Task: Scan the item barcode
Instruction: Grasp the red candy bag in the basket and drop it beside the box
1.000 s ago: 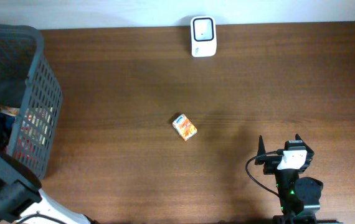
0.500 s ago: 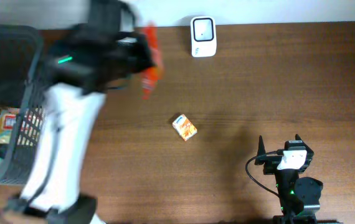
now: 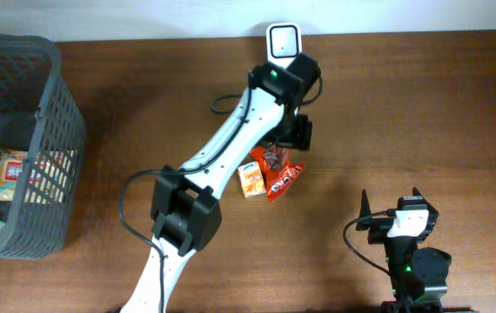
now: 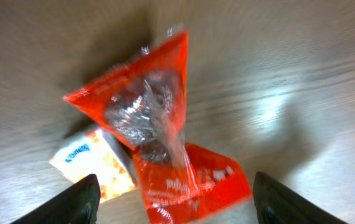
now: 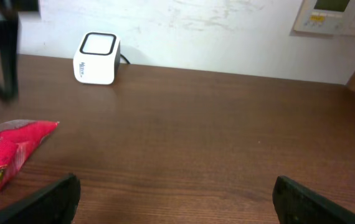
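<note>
The left gripper (image 3: 290, 139) hangs with its jaws spread over the middle of the table (image 3: 422, 113), its arm stretched out from the near left corner. From overhead, the red packet (image 3: 279, 169) lies right under it, short of the scanner (image 3: 283, 39) that stands at the far edge. My reading is that the packet sits there so its barcode side can be found before it goes to the scanner's window. A small orange box (image 3: 251, 180) touches the packet's left side. A grey basket (image 3: 61, 96) with more packaged goods stands at the far left. The right gripper (image 3: 392, 202) waits near the front right corner, well apart from everything.

In the left wrist view both fingers (image 4: 81, 199) show at the lower corners, wide apart, pinching nothing. The packet is crumpled and shiny, and one end overlaps the box. The picture is blurred, so I cannot tell if the packet rests fully flat, and no barcode is legible.

The right wrist view shows that gripper open and empty, with the packet's end at the left edge and the scanner beyond it.

The tabletop is dark brown wood grain with a soft sheen. Behind it is a scuffed white wall with a small control panel (image 5: 332, 15) at upper right
</note>
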Robot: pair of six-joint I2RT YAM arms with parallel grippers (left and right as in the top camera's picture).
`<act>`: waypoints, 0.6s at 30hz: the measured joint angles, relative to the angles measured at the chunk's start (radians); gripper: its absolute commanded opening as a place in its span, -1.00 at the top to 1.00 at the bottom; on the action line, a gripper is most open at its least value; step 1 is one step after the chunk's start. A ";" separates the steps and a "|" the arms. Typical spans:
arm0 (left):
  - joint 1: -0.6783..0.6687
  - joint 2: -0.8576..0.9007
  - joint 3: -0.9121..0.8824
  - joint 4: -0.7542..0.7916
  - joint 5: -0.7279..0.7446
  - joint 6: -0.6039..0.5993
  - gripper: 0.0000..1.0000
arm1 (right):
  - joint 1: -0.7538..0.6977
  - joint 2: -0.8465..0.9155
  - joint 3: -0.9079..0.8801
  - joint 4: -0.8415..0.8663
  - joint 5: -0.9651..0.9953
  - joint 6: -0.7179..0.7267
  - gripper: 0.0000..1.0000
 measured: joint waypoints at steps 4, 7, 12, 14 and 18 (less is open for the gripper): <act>0.095 -0.010 0.573 -0.243 0.002 0.070 -0.99 | 0.000 -0.001 0.000 0.000 0.000 0.000 -0.97; 0.223 -0.092 0.710 -0.251 0.003 0.125 -0.98 | 0.000 -0.001 0.000 0.000 0.000 0.000 -0.97; 0.423 -0.260 0.698 -0.253 0.003 0.154 -0.98 | 0.000 -0.001 0.000 0.000 0.000 0.000 -0.97; 0.423 -0.339 0.653 -0.251 0.006 0.172 -0.98 | 0.000 -0.001 0.000 0.000 0.000 0.001 -0.97; 0.437 -0.463 0.372 -0.250 -0.089 0.180 -0.98 | 0.000 -0.001 0.000 0.000 0.000 0.000 -0.97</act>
